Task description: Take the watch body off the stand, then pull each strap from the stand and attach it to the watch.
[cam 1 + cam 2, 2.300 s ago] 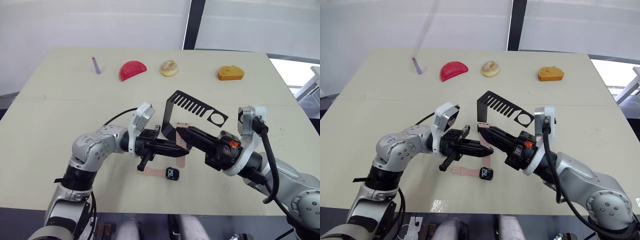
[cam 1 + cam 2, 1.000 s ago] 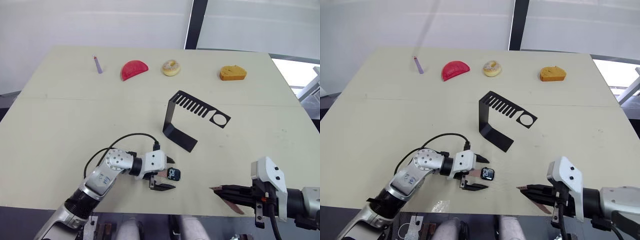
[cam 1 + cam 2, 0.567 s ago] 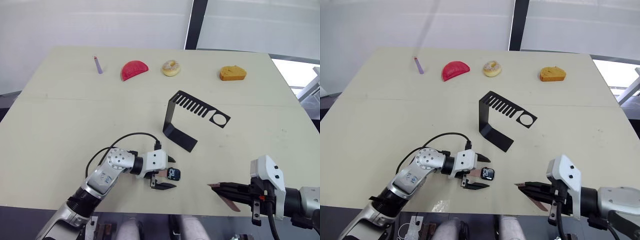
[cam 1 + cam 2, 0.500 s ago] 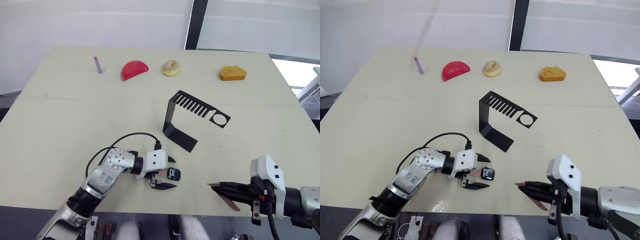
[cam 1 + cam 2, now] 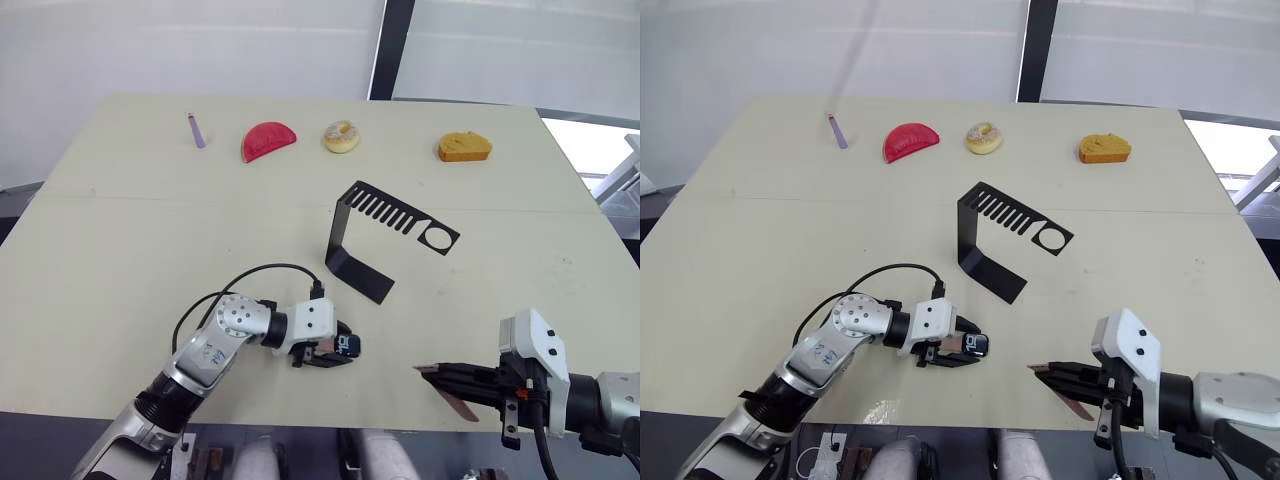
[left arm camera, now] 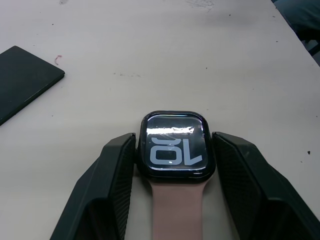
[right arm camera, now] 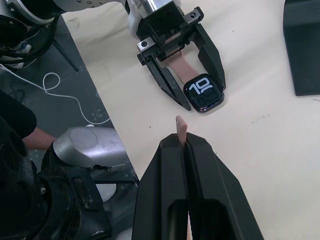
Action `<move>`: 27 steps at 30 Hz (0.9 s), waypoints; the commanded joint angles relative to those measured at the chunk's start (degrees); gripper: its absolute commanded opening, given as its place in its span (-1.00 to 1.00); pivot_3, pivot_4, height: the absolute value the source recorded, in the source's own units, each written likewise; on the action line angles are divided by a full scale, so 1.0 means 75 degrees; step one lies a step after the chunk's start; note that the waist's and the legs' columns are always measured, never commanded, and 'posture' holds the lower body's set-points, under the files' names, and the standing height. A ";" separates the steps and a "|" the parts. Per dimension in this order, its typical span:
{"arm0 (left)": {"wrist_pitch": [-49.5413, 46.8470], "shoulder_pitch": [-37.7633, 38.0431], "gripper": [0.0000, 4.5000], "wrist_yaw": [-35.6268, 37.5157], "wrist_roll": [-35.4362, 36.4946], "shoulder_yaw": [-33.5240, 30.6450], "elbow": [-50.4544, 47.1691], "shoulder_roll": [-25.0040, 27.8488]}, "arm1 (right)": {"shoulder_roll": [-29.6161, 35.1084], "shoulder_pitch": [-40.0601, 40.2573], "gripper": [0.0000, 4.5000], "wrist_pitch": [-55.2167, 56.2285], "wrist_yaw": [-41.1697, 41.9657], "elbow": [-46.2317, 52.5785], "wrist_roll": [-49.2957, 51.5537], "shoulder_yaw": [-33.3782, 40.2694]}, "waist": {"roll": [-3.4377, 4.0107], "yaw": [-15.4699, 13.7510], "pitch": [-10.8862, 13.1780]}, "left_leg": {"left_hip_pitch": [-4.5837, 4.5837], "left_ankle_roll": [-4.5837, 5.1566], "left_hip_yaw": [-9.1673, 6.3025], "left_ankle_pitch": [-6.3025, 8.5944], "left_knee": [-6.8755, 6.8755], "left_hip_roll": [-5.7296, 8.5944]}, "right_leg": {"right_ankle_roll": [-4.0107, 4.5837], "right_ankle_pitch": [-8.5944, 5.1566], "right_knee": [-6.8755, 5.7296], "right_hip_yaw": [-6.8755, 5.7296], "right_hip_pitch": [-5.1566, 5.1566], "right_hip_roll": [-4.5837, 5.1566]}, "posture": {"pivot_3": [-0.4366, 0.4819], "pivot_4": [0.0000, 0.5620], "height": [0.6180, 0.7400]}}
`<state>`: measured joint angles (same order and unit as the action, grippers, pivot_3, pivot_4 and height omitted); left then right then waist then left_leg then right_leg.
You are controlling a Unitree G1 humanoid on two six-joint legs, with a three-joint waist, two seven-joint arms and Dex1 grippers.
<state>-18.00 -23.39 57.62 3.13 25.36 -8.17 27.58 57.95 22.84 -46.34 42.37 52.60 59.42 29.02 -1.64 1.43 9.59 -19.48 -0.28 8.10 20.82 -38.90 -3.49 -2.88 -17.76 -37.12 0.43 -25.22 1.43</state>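
Observation:
The watch body (image 6: pixel 175 145) lies face up on the table near its front edge, with one pink strap (image 6: pixel 177 210) joined to it and running back between my left gripper's fingers. My left gripper (image 5: pixel 335 350) is low on the table, its two fingers pressed against opposite sides of the watch body. To the right, my right gripper (image 5: pixel 425 371) hovers at the table's front edge, shut on the other pink strap (image 7: pixel 181 127), which sticks out past the fingertips. The black stand (image 5: pixel 340 230) sits bare at mid-table, behind both grippers.
Along the far edge lie a purple stick (image 5: pixel 193 130), a red half-round piece (image 5: pixel 266 140), a donut (image 5: pixel 340 135) and an orange bread piece (image 5: pixel 463 147). A black cable (image 5: pixel 250 275) loops over my left forearm. The table's front edge runs just under both grippers.
My left gripper's fingers have closed in from a wide spread onto the sides of the watch body. The right gripper with its strap has come down and across from mid-table to the front edge.

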 commanded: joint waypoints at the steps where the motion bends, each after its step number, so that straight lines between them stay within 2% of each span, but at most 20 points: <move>1: -0.0359 -0.0008 -0.20 0.0049 0.0109 -0.0025 -0.0011 -0.0021 | -0.0058 -0.0068 -1.00 0.0152 -0.0103 0.0177 -0.0196 -0.0013 | 0.0000 0.0000 0.0000 | 0.0003 0.0000 0.0000 0.0000 0.0000 0.0000 | 0.0000 0.0000 0.0000 0.0000 0.0003 0.0000 | -0.05 -0.47 0.95; 2: -0.0554 -0.0037 -0.29 0.0079 0.0207 -0.0061 -0.0029 -0.0036 | -0.0067 -0.0093 -1.00 0.0211 -0.0118 0.0203 -0.0327 -0.0018 | 0.0000 0.0000 0.0000 | 0.0007 0.0000 0.0000 0.0000 0.0000 0.0000 | 0.0000 0.0000 0.0000 0.0000 0.0008 -0.0001 | -0.05 -0.47 0.95; 5: -0.1312 -0.0203 -0.29 0.0297 0.0680 -0.0221 -0.0083 -0.0047 | -0.0131 -0.0214 -1.00 0.0428 -0.0219 0.0347 -0.0780 -0.0050 | 0.0000 0.0010 0.0000 | 0.0012 0.0000 0.0000 0.0000 -0.0001 0.0000 | 0.0000 0.0000 0.0000 0.0000 0.0013 -0.0001 | -0.05 -0.47 0.95; 10: -0.3933 -0.0919 -0.29 0.1149 0.2445 -0.0809 -0.0030 -0.0001 | -0.0182 -0.0481 -1.00 0.0924 -0.0515 0.0752 -0.1928 -0.0434 | 0.0000 0.0011 0.0000 | 0.0012 -0.0001 0.0000 0.0000 -0.0008 0.0000 | 0.0002 -0.0002 -0.0007 -0.0001 0.0012 -0.0005 | -0.05 -0.47 0.95; 13: -0.4988 -0.1378 -0.29 0.1607 0.3172 -0.0933 0.0198 0.0128 | 0.0000 -0.0609 -1.00 0.1372 -0.0579 0.0947 -0.3042 -0.1103 | 0.0000 0.0011 0.0000 | 0.0009 -0.0002 0.0000 0.0000 -0.0016 0.0002 | 0.0003 -0.0003 -0.0014 -0.0002 0.0009 -0.0005 | -0.05 -0.47 0.95; 17: -0.6101 -0.1924 -0.29 0.1516 0.3749 -0.1088 0.0620 -0.0056 | 0.0177 -0.0874 -1.00 0.1865 -0.0892 0.0987 -0.4340 -0.2124 | 0.0000 0.0015 0.0000 | 0.0011 -0.0003 0.0000 0.0000 -0.0021 0.0006 | 0.0004 -0.0005 -0.0023 -0.0001 0.0008 -0.0004 | -0.05 -0.47 0.95; 20: -0.6542 -0.2152 -0.29 0.1329 0.3953 -0.1153 0.0826 -0.0189 | 0.0230 -0.1028 -1.00 0.2199 -0.1033 0.0987 -0.5040 -0.2720 | -0.0001 0.0015 0.0000 | 0.0010 -0.0004 0.0000 -0.0001 -0.0025 0.0011 | 0.0005 -0.0006 -0.0031 0.0000 0.0003 -0.0003 | -0.05 -0.47 0.95; 27: -0.6973 -0.2283 -0.29 0.0925 0.4172 -0.1262 0.1002 -0.0445 | 0.0159 -0.1449 -1.00 0.2444 -0.1040 0.0987 -0.5734 -0.3321 | 0.0000 0.0009 0.0000 | 0.0011 -0.0007 0.0005 -0.0002 -0.0028 0.0012 | 0.0007 -0.0008 -0.0041 0.0004 -0.0004 -0.0001 | -0.05 -0.47 0.95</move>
<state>-69.24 -39.32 65.45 32.45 17.72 -0.86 25.07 59.19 12.82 -29.09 35.36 55.03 17.74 4.36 -1.65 1.50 9.59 -19.40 -0.33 8.14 20.80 -39.11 -3.40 -2.83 -17.83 -37.42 0.45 -25.24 1.43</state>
